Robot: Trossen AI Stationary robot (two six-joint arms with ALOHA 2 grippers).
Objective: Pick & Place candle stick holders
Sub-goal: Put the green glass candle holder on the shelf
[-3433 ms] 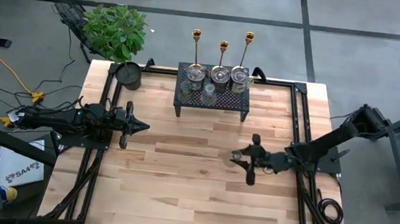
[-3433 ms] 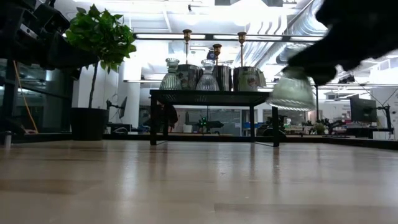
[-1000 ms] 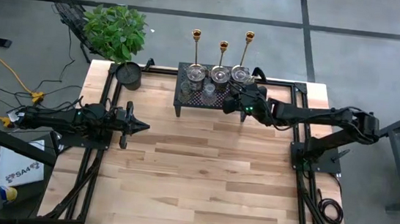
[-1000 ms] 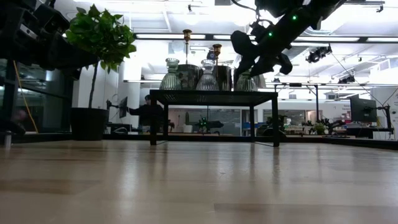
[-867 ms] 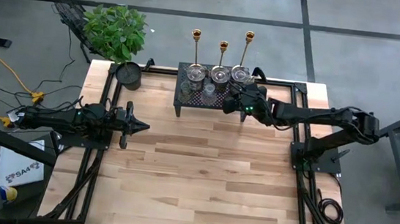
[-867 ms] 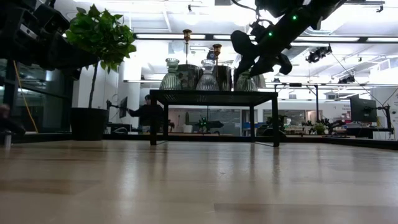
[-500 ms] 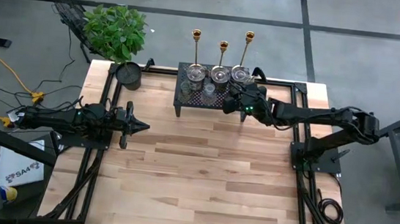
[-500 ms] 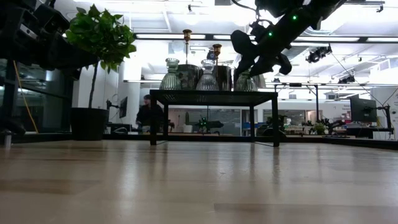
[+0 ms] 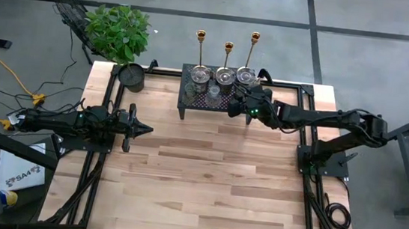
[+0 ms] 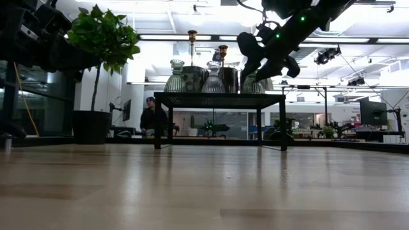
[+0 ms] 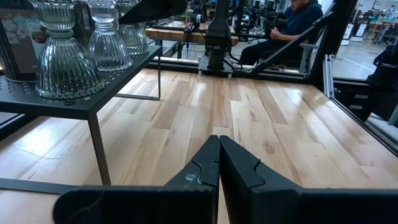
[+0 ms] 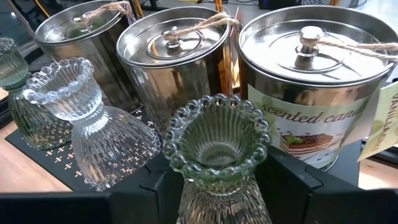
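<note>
Right wrist view, right gripper [image 12: 217, 180] fingers parted around a greenish glass holder [image 12: 216, 146] on the black rack [image 9: 217, 101], left gripper [image 9: 143, 130] fingers clenched, idle over the surface [image 9: 199, 174].

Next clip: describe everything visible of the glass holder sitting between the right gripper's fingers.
The greenish glass holder is ribbed, with a beaded round rim, a narrow neck and a body flaring below. It stands upright, mouth up and empty, at the right end of the black mesh rack, in front of three lidded silvery tins. The right gripper has a dark finger on each side of its lower body; actual contact cannot be confirmed. A clear ribbed holder stands beside it.
</note>
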